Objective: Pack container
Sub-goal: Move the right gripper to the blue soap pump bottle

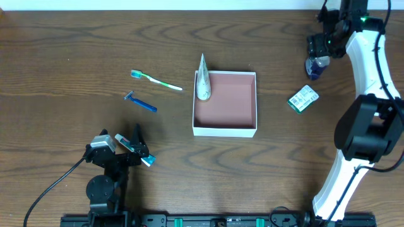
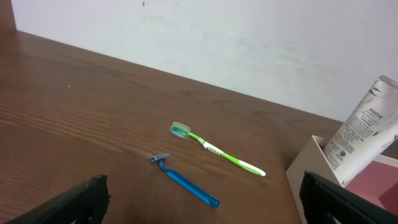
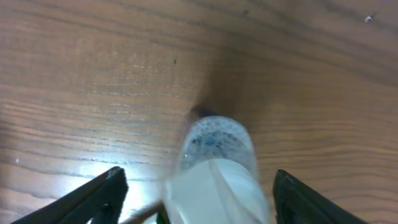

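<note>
Near left, the left gripper (image 1: 136, 150) hangs spread wide, holding nothing. Mid-table, the container (image 1: 224, 131) holds one item, a white tube (image 1: 202, 85) leaning in its far-left corner. To its left a razor (image 1: 142, 103) and toothbrush (image 1: 156, 80) lie unpacked; to its right lies a packet (image 1: 303, 99). Far right, the right gripper (image 3: 199, 190) straddles a small clear bottle (image 3: 217, 146), fingers apart, not gripping it. By my judgement most of the packing is left.
</note>
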